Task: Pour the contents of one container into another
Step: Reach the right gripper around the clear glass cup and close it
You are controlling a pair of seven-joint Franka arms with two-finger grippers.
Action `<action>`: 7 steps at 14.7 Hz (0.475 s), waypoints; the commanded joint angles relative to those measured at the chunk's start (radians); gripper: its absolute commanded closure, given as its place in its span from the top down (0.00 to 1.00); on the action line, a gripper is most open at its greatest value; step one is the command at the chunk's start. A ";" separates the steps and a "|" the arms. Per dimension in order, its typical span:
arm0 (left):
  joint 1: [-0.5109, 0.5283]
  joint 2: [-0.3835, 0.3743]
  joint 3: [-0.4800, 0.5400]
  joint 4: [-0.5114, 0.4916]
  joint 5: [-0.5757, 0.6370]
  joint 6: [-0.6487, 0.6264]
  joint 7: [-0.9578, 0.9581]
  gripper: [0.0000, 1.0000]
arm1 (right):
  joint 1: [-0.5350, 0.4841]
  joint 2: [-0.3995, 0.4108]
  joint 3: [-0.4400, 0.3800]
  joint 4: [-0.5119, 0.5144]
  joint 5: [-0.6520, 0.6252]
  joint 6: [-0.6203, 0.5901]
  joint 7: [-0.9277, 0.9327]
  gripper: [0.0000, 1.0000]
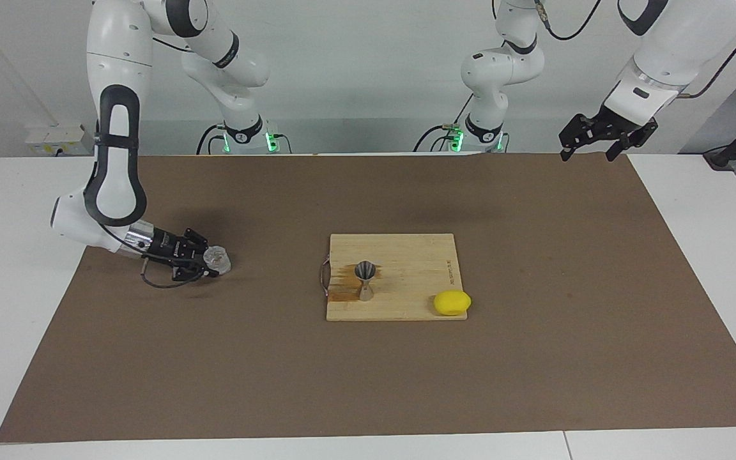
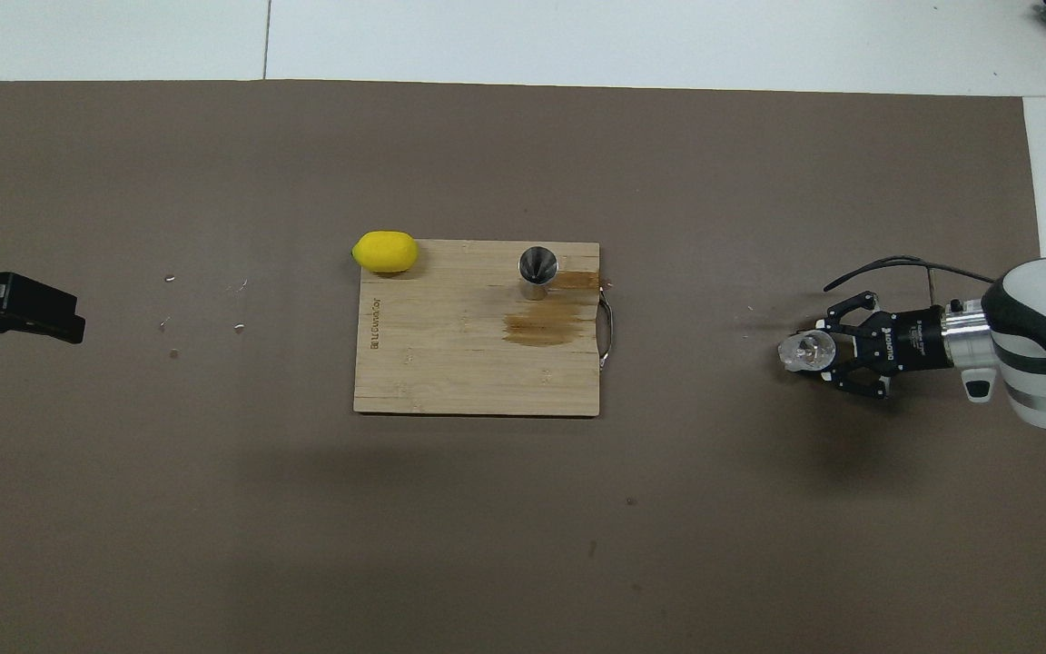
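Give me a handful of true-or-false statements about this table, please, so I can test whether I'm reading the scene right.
1. The right gripper is shut on the glass tumbler. True.
2. The silver jigger lies on its side on the brown mat. False: it stands upright on the wooden cutting board.
3. The lemon sits at the board's corner toward the left arm's end of the table. True.
4. The left gripper holds the lemon. False: it waits open and empty in the air above the table edge by its own base.
5. The board shows a brown wet stain beside the jigger. True.
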 commanded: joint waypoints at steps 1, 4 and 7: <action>0.007 -0.019 -0.003 -0.019 0.012 -0.006 0.007 1.00 | 0.000 -0.015 0.001 -0.016 0.030 0.021 -0.022 0.09; 0.007 -0.019 -0.003 -0.019 0.012 -0.008 0.007 1.00 | 0.001 -0.022 0.001 -0.010 0.030 0.021 0.005 0.00; 0.007 -0.019 -0.003 -0.019 0.012 -0.008 0.007 1.00 | 0.010 -0.035 0.001 0.003 0.030 0.019 0.048 0.00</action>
